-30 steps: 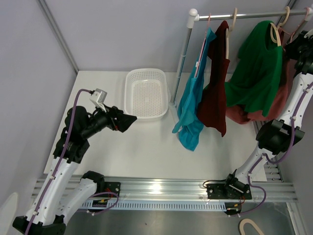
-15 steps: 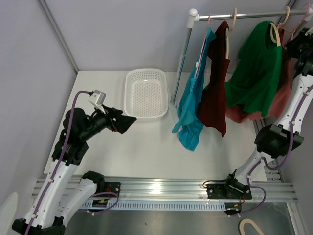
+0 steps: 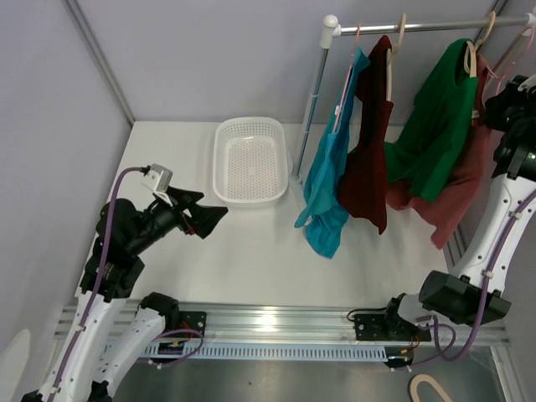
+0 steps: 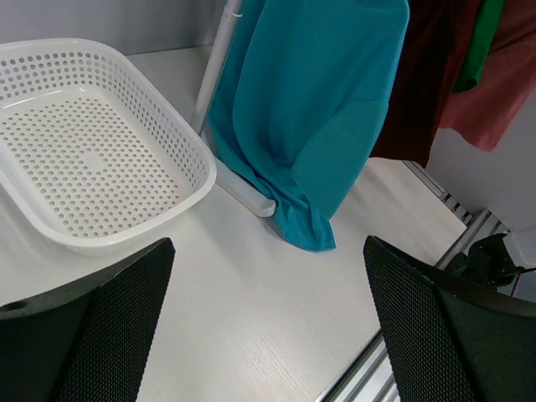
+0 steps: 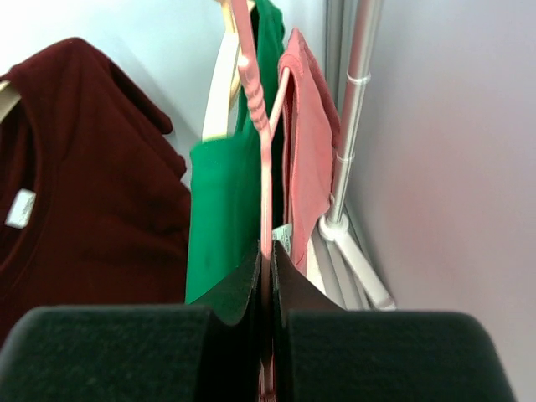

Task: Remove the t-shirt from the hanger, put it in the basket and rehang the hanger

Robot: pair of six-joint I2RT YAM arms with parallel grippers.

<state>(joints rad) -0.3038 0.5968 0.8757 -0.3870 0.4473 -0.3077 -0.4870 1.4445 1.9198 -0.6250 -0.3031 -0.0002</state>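
While the R gripper [image 5: 266, 251] clamps on the pink hanger [image 5: 254, 117], the salmon tee [image 3: 459, 188] hangs from it at the right end of the rail [image 3: 427, 25]. L gripper [image 3: 213, 216] hovers over the table [image 3: 251, 251], jaws apart, near the basket [image 3: 226, 167].

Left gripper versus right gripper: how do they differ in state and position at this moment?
The left gripper is open and holds nothing; the right gripper is shut on the pink hanger. The left gripper hovers well above the table, facing the white basket; the right gripper is raised high beside the salmon t-shirt. Both have black fingers.
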